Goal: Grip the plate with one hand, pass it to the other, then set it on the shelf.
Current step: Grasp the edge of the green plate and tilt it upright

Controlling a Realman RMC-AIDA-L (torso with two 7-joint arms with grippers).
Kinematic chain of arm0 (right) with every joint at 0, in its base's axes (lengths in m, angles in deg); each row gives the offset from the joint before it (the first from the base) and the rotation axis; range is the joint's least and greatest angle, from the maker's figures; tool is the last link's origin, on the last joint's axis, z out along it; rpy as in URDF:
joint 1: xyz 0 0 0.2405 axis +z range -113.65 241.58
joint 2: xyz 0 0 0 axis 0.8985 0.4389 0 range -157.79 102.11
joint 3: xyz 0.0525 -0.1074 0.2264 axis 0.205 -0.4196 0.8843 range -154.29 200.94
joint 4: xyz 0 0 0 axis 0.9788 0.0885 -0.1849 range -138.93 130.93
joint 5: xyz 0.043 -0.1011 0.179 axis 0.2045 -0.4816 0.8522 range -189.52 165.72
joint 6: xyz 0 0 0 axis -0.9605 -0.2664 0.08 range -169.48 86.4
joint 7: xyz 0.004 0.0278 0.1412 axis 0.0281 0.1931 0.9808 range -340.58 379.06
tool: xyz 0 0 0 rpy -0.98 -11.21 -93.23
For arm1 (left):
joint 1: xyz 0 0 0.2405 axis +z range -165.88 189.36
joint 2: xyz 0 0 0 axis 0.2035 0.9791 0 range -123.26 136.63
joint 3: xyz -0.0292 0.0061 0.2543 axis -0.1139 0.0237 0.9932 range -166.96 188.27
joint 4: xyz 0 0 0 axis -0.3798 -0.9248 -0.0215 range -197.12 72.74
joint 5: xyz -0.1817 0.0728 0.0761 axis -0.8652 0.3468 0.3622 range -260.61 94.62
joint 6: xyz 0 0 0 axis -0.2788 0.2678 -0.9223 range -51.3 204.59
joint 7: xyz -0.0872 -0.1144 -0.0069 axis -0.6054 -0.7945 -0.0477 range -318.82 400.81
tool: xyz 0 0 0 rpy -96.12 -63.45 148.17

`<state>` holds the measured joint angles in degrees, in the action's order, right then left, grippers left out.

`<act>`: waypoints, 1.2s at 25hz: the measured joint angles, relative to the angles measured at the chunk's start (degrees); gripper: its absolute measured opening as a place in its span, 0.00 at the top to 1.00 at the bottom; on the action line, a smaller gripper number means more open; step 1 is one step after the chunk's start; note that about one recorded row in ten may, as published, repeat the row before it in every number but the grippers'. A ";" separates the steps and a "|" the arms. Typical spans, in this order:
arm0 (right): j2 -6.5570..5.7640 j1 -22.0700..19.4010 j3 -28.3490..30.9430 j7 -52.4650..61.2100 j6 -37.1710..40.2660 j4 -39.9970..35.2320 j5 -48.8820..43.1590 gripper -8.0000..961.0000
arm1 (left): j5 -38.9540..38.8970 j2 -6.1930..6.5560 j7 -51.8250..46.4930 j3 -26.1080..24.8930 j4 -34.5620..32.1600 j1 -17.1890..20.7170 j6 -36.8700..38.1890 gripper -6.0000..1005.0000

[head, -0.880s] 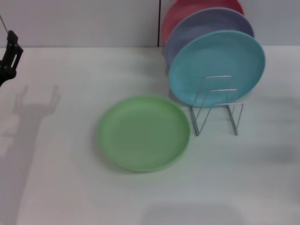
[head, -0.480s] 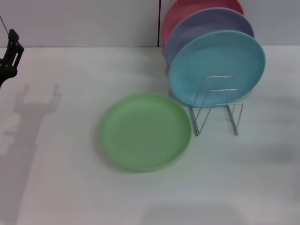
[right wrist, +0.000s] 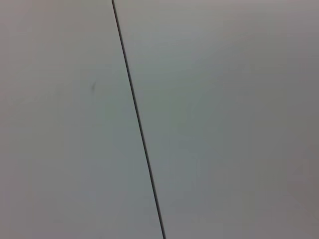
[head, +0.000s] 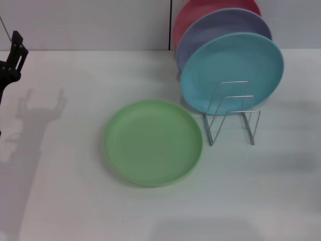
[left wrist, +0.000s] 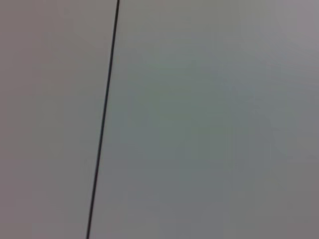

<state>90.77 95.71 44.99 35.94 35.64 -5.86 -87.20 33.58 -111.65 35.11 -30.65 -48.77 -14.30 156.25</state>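
The left hand (head: 12,60) shows only as a dark piece at the bench's left edge, toward the far side, raised above its own shadow; whether its fingers are apart or together cannot be told. The right hand is out of sight. The plate (head: 153,142) lies flat near the middle of the bench (head: 75,201), untouched. Just beside it, toward the right, stands the shelf (head: 231,118), with a turquoise plate (head: 231,70), a lavender plate (head: 210,27) and a red plate (head: 193,10) upright in it.

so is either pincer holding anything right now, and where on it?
Nothing is held. The green plate lies flat on the table, untouched. The left pincer is at the far left edge, off the plate; the right one is not in view.
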 joint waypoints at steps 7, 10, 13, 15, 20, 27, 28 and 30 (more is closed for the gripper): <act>-0.04 -0.04 0.31 0.00 0.05 -0.13 0.04 0.43 | 0.16 0.72 0.06 -0.68 0.05 -3.63 -9.36 0.15; -0.05 -0.13 0.34 0.00 0.08 -0.15 0.06 0.43 | 0.33 2.46 -0.06 -1.95 1.58 -6.59 -18.78 0.15; -0.05 -0.18 0.41 0.00 0.11 -0.17 0.07 0.43 | 0.81 5.83 -0.52 -4.67 5.35 -9.90 -33.40 0.15; -0.05 -0.16 0.40 0.00 0.11 -0.17 0.07 0.43 | 1.29 6.80 -0.55 -5.81 6.61 -10.67 -37.34 0.15; -0.05 -0.11 0.41 0.00 0.15 -0.28 0.07 0.43 | 7.85 11.35 -0.29 -15.33 18.56 -10.39 -57.26 0.15; -0.04 -0.17 0.39 0.00 0.20 -0.64 0.07 0.43 | 23.06 8.23 8.01 -44.33 41.67 -4.84 -93.30 0.16; -0.04 -0.16 0.39 0.00 0.26 -0.68 0.07 0.43 | 26.26 4.02 15.29 -54.98 47.13 -4.59 -105.75 0.16; -0.04 -0.15 0.40 0.00 0.27 -0.72 0.07 0.43 | 27.32 2.47 18.20 -58.59 48.88 -4.59 -109.94 0.16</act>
<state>90.73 95.56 45.39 35.93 35.91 -6.58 -87.13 60.90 -109.17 53.31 -89.23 0.11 -18.90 46.31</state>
